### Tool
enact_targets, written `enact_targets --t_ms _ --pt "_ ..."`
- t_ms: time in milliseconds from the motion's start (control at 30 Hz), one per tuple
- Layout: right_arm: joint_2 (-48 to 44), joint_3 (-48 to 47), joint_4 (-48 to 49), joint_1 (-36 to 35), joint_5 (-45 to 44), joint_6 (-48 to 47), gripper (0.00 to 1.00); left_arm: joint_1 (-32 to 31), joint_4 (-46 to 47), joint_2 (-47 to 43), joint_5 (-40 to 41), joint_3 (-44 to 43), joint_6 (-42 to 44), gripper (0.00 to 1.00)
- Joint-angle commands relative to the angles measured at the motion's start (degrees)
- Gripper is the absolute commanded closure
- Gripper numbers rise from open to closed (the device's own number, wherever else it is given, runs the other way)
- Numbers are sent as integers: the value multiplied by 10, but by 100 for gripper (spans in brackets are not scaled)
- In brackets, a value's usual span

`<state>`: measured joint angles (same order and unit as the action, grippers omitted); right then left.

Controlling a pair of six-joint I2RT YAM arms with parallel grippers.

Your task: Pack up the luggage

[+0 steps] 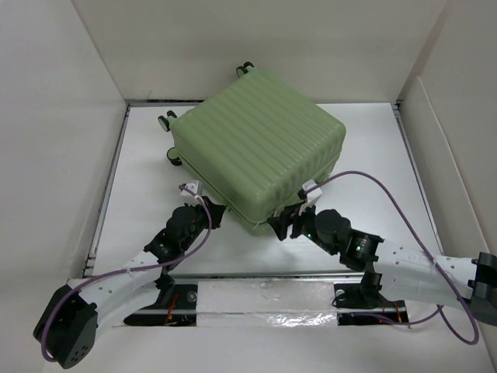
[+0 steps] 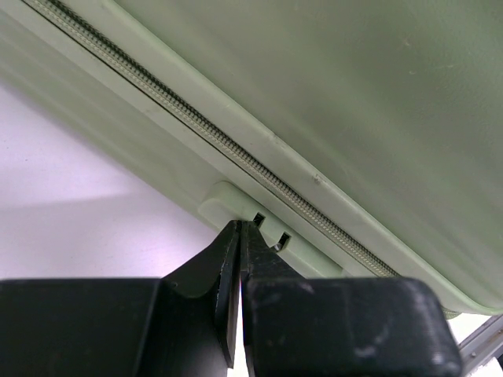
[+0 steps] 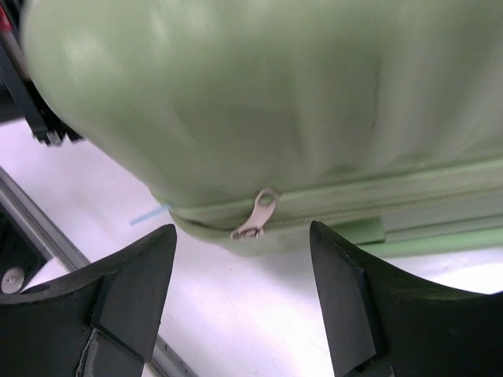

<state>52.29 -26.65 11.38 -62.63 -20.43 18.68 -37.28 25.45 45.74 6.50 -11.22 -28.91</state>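
The two arms reach in from the near edge, and both tips sit right at the front edge of the suitcase (image 1: 260,140). It lies flat on its broad side on the white table (image 1: 140,217), turned at an angle, with its lid down and its wheels (image 1: 167,120) pointing to the far left.

The ribbed shell looks stiff and slick, so I doubt fingers would find any hold on the bare plastic. It is bulky too, probably easier to nudge than to lift. The sensible grips are the small metal parts along the seam.

The left gripper (image 2: 240,228) is closed. Its fingers are pressed together with nothing visible between them, and the tip touches the small lock plate (image 2: 224,196) just under the zipper (image 2: 236,153).

The right gripper (image 3: 242,232) is spread wide, holding nothing. Its fingers stand on either side of the zipper pull (image 3: 255,214), which hangs at the rounded corner. That tab is thin and loose, and I'd guess it slips away unless it is pinched squarely.
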Motion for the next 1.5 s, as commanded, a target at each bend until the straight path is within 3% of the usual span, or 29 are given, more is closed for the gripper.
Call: enact_targets --t_ms 0,333,533,633,833,1000,1133,1167,1267,1333,1400,1467 --pt "-10 -52 -3 23 -4 -36 25 -6 36 -5 -46 -28 -4 100" --pt "26 -34 52 79 154 -43 29 -6 31 -16 -43 -23 -8 100" --pt "31 -20 65 79 155 -27 48 -6 41 -14 -55 -23 -14 100" --pt "34 1 100 84 159 -18 51 -6 41 -14 -58 -24 -15 100" --pt "55 13 153 95 232 -17 55 -6 47 -9 -61 -23 -17 100" --pt "35 23 195 95 328 -24 68 -6 54 5 -61 -27 -16 100" --pt "-13 17 135 84 394 -44 70 -6 58 11 -62 -33 -14 100" --pt "-24 15 82 84 400 -53 71 -6 58 12 -62 -35 -12 100" --pt "-87 13 -45 59 364 -55 71 -6 59 14 -62 -39 -11 100" --pt "-139 26 -93 54 281 -42 69 -6 58 15 -62 -41 -11 100" --pt "-165 41 -111 54 201 -15 58 -6 61 17 -62 -41 -12 100" --pt "-173 60 -94 54 157 -6 57 -11 66 23 -85 -41 -12 100"
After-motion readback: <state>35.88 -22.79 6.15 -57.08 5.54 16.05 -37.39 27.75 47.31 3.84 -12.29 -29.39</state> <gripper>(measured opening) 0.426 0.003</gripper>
